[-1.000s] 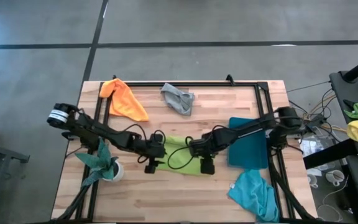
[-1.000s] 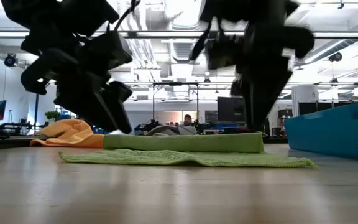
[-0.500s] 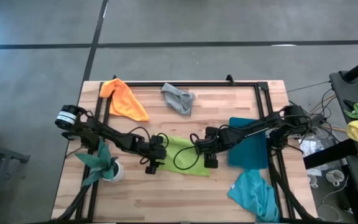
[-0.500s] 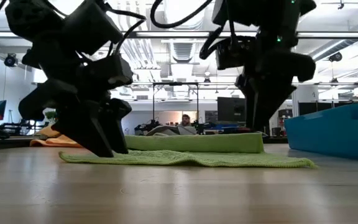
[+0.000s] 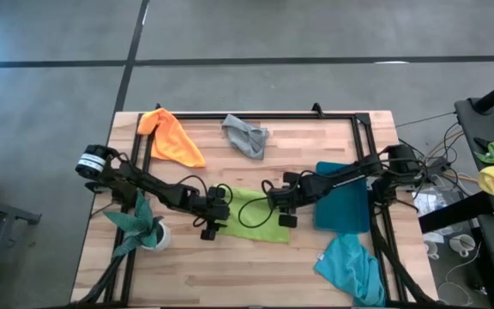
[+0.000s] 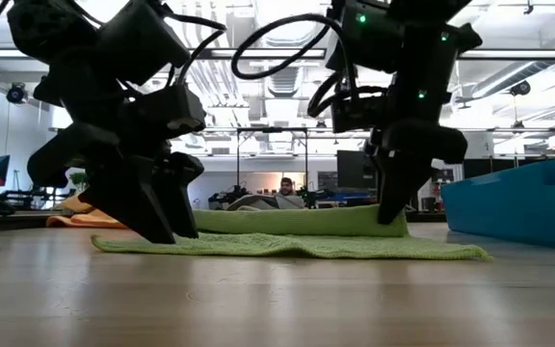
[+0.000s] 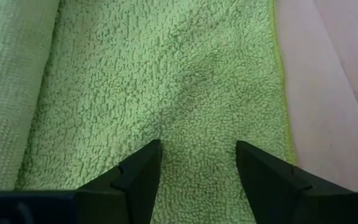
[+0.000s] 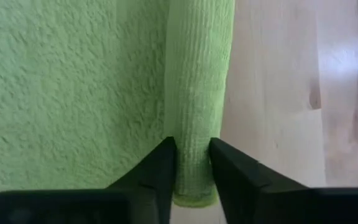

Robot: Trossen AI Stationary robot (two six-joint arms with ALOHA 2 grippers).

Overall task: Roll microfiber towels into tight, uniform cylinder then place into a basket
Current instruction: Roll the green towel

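Note:
A lime green towel [image 5: 260, 215] lies flat mid-table, its far edge rolled into a low roll [image 6: 297, 221]. My left gripper [image 7: 197, 162] stands open at the towel's left edge, tips down on the flat part. My right gripper [image 8: 192, 158] is shut on the roll's right end. The teal basket [image 5: 343, 202] sits right of the towel. An orange towel [image 5: 171, 137] and a grey towel [image 5: 245, 136] lie at the far edge. A turquoise towel [image 5: 350, 268] is at the near right corner. My left gripper sets its two open fingertips [image 7: 143, 165] down on the flat single layer of the lime towel [image 7: 197, 124] near its left edge, slanting down from the table's left. The cloth lies flat on the table between them. My right gripper pinches the right end of the towel's roll [image 8: 196, 134] between its two fingers, which lie across the roll. The fingers come steeply from above, pointing down. The roll rests on the table, its end [image 8: 194, 194] just past the fingers.
A potted plant [image 5: 140, 225] stands at the near left, close in front of my left arm. A black rail frame [image 5: 256, 115] runs along the table's far edge and sides. Bare wood [image 5: 230, 275] lies between the towel and the near edge.
My left gripper has sunk onto the towel's left edge and then kept still. My right gripper has come down and a little toward the far edge, tipping steeper, onto the right end of the roll. The towel has stayed in place.

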